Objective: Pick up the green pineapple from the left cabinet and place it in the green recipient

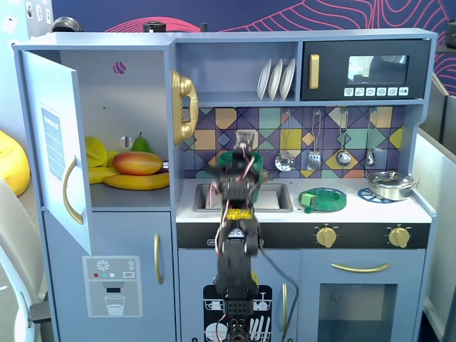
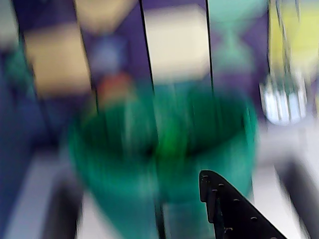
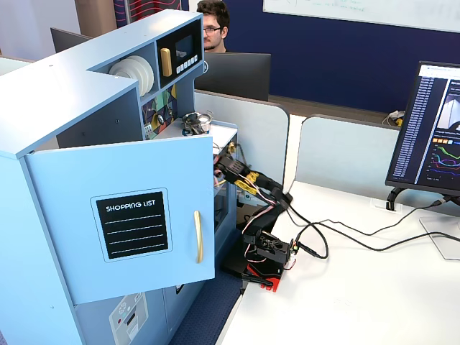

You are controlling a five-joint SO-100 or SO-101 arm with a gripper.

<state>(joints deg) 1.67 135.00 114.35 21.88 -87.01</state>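
Since the wrist view is smeared by motion blur, the green pineapple (image 2: 172, 142) can only be read tentatively: a brighter green patch low inside the mouth of the green recipient (image 2: 124, 164), the dark-green pot filling that view. It is not visible on the shelf of the left cabinet (image 1: 114, 100), whose door (image 1: 57, 142) stands open in both fixed views. Only one black finger (image 2: 227, 211) shows, at the lower right, but the jaws are open. In a fixed view the gripper (image 1: 239, 153) sits over the sink (image 1: 274, 199), with the arm (image 1: 237, 235) hiding the pot. Judgement on handling: the toy is likely light, rigid moulded plastic; its bumpy skin should give the pads purchase, so grip across the body, not the short crown. On the shelf: mango (image 1: 137, 163), bananas (image 1: 135, 182), pear (image 1: 141, 144). Possible obstructions: gold telephone (image 1: 184, 107) beside the cabinet, pot rim, flat green dish (image 1: 322, 199).
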